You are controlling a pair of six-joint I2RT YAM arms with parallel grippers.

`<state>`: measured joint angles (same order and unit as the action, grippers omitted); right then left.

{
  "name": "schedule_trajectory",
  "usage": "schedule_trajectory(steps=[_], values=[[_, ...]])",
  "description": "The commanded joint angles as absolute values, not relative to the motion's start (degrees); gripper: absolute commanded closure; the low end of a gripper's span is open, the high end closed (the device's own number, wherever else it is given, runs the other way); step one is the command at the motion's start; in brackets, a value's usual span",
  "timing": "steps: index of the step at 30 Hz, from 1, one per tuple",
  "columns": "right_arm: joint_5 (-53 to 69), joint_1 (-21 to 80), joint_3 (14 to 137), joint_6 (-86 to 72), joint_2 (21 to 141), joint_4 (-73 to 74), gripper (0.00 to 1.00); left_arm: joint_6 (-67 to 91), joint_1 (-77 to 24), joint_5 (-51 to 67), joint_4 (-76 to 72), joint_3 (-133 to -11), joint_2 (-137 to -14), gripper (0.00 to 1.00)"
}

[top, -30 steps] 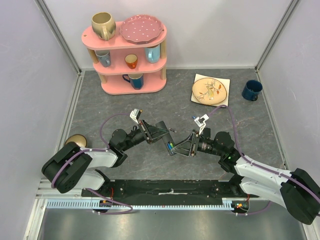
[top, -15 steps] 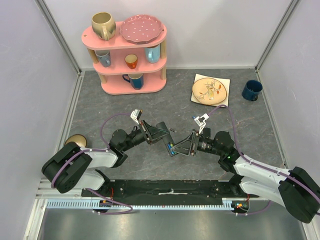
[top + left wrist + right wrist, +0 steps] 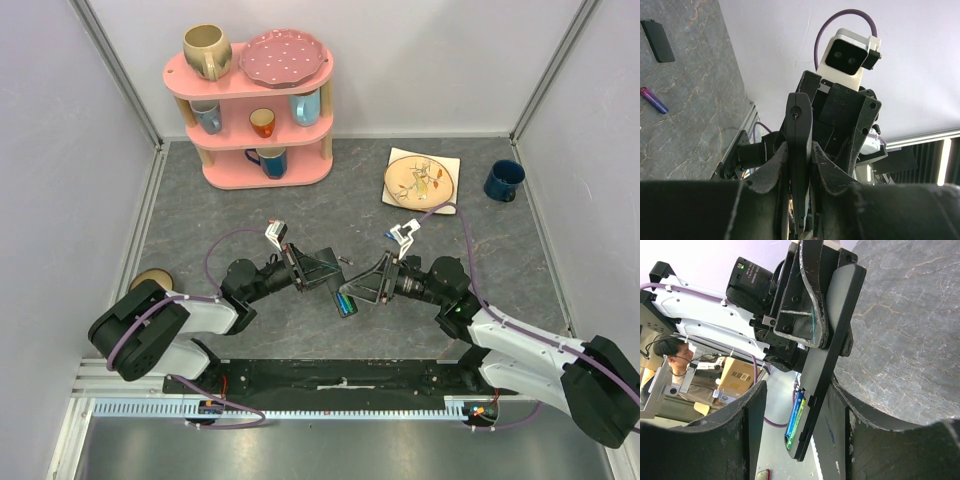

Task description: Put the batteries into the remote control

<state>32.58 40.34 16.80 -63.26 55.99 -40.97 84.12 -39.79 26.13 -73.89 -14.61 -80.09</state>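
My left gripper is shut on the black remote control and holds it above the table. In the left wrist view the remote shows edge-on between that gripper's fingers. The open end of the remote holds a blue and a green battery side by side. My right gripper is open, with its fingers on either side of that end and the remote close to the right finger. In the top view it meets the remote from the right. A loose purple battery lies on the table.
A flat black cover piece lies on the table beyond the purple battery. A pink shelf with mugs and a plate stands at the back left. A patterned plate and a blue mug are at the back right, and a bowl is at the left.
The remote's battery end has dropped and moved a little right. My right gripper has shifted up a little and opened slightly wider around that end. The left gripper still holds the remote.
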Motion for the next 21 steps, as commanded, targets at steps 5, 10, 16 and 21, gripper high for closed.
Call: schedule_trajectory(steps=[5,10,16,21], values=[[34.98,40.25,19.77,-61.79,58.44,-38.85,0.43,82.97,-40.08,27.42,-95.36,-15.82,-80.24,0.98],[35.51,40.25,19.95,-61.35,59.41,-38.06,0.44,82.88,-39.99,27.33,-95.36,-16.0,-80.16,0.98],[35.25,40.25,20.21,-59.94,59.41,-35.69,0.46,82.88,-40.08,27.33,-95.36,-16.17,-80.33,0.98],[34.46,40.17,20.83,-58.28,59.33,-33.41,0.48,82.88,-40.08,27.25,-95.36,-16.26,-80.24,0.98]])
